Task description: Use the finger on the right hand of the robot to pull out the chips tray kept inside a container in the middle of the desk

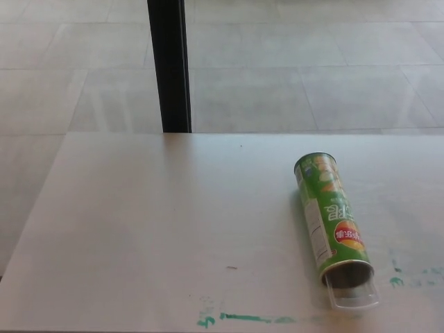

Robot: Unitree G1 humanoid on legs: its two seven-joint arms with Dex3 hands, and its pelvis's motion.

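The green chips container [331, 219] lies on its side at the right part of the worktop [159, 222], its open mouth toward the near edge. A clear plastic tray [354, 297] sticks a little out of this mouth. To the left of the container the worktop is wide and free. Green paint marks [246, 318] run along the near edge. Behind the far edge there is a tiled floor [291, 69] and a black post [168, 66]. No robot hand is visible, so I cannot tell the state of the fingers.
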